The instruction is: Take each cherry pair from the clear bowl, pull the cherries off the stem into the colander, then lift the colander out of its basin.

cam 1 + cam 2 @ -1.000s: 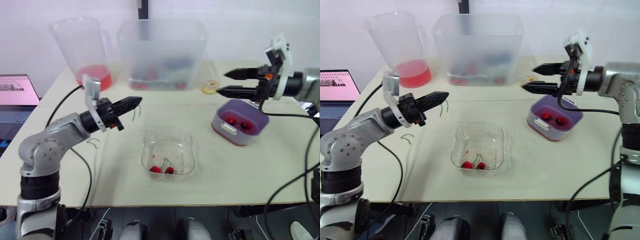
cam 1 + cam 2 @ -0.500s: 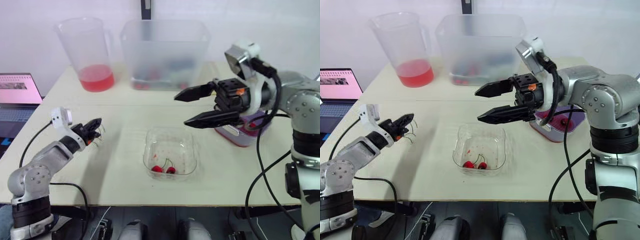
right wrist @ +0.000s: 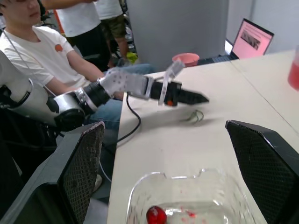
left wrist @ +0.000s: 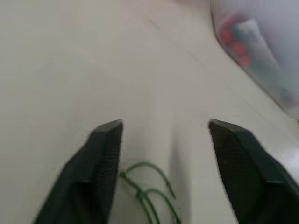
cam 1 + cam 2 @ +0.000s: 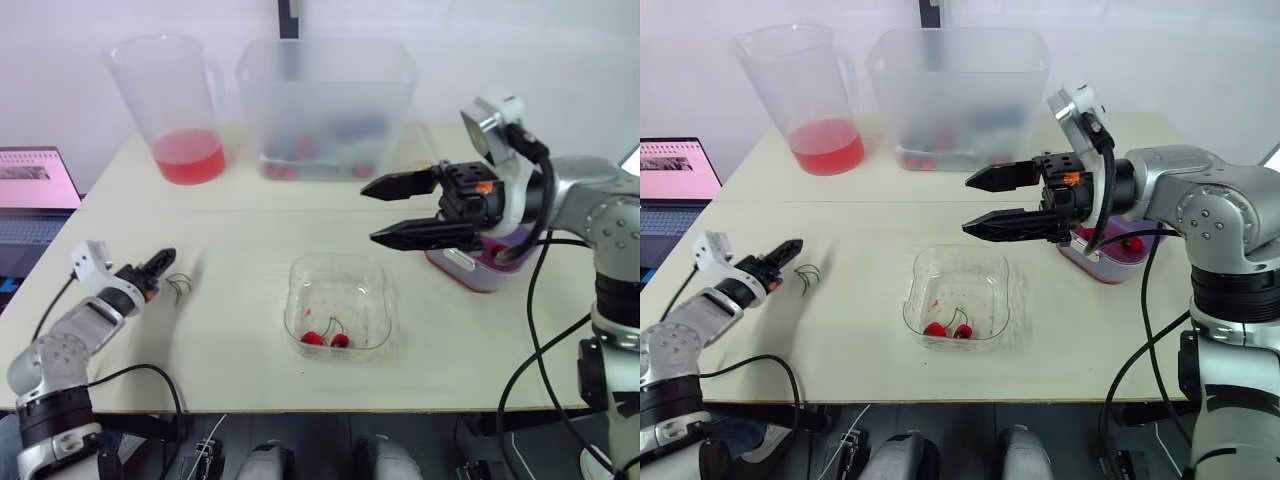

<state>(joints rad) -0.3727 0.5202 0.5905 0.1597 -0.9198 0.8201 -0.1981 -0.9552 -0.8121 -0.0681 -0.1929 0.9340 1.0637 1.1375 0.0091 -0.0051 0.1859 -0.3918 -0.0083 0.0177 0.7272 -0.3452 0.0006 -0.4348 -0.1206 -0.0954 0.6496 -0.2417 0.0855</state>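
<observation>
Hovering my right hand, spread wide open, above the far right rim of the clear bowl; I am judging it the nearer arm. The cherry pair is lying against the bowl's near wall, below and near-left of the fingertips, cherries side by side left to right. My left hand, also open, is sitting well apart by loose stems.
</observation>
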